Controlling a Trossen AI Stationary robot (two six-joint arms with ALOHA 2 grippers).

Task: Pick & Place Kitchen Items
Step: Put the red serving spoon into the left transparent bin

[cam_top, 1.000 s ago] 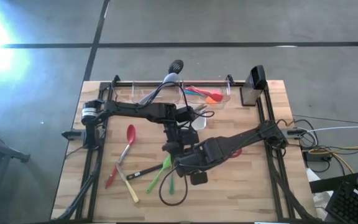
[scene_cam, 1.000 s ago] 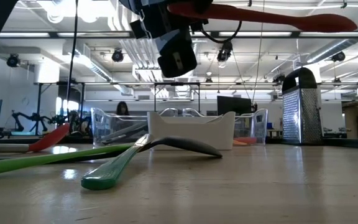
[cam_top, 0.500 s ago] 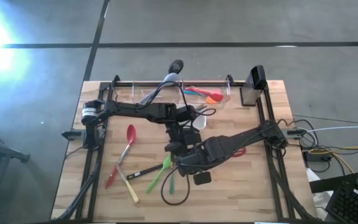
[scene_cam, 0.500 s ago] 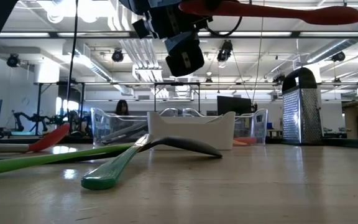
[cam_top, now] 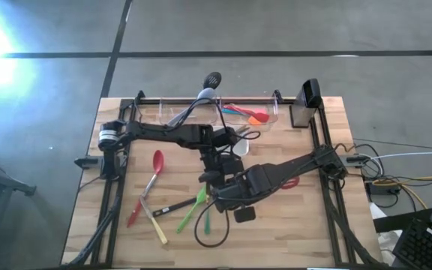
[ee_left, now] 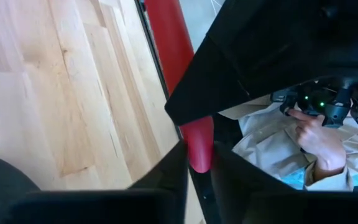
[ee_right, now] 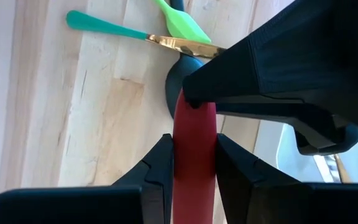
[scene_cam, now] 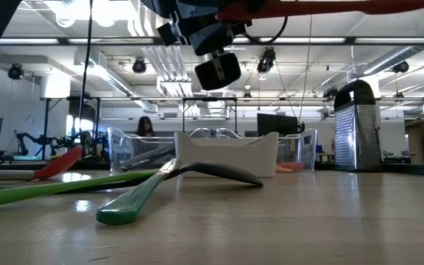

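A red long-handled utensil (scene_cam: 330, 7) hangs in the air above the middle of the table, about level. Both grippers are on it. My left gripper (ee_left: 194, 177) is shut on one end of its handle. My right gripper (ee_right: 194, 165) is shut on the handle a little farther along. In the high view only a red bit (cam_top: 292, 181) shows beside the right arm. Loose on the wood lie a red spoon (cam_top: 156, 162), green utensils (cam_top: 198, 205), a yellow one (cam_top: 157, 227) and a black one (cam_top: 175, 204). My left gripper pinches the free end of the red handle (ee_left: 196, 146) between its two fingers, which slant slightly downward. The handle runs on away from the fingers, clear of the table. My right gripper pinches the red handle (ee_right: 194, 134) between its two fingers (ee_right: 161, 171), close beside the left gripper's hold. The fingers point steeply down and lie across the handle. The utensil is lifted clear and about level.
A clear bin (cam_top: 268, 114) with several utensils stands along the far edge, a white dish (cam_top: 240, 147) before it and a dark grater (cam_top: 306, 105) at the far right. A black cable loop (cam_top: 212, 234) lies near the front. A person's hand (ee_left: 316, 140) shows beyond the table.
The red utensil has tipped. Its end toward the table's right has risen, so it now lies about level instead of sloping down to the right. Both arms stay over the middle of the table.
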